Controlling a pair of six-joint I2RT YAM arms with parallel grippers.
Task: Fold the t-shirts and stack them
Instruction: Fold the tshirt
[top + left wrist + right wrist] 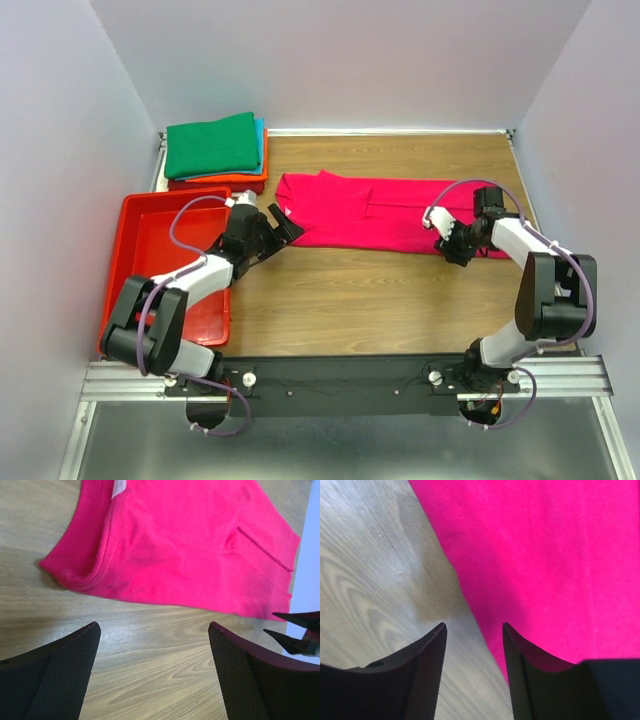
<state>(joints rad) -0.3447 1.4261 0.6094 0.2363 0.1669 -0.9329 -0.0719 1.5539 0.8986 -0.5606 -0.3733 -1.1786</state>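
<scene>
A magenta-pink t-shirt (385, 212) lies partly folded into a long strip across the middle of the wooden table; it also shows in the left wrist view (190, 550) and the right wrist view (555, 560). My left gripper (283, 228) is open and empty just off the shirt's left end (153, 626). My right gripper (447, 244) is half open and closing, straddling the shirt's near right edge (474, 626). A stack of folded t-shirts, green on top (213, 146), over teal-blue, orange and dark red, stands at the back left.
A red plastic tray (140, 250) lies at the left, under my left arm. Bare wooden table (360, 300) lies in front of the shirt. Grey walls close in the back and both sides.
</scene>
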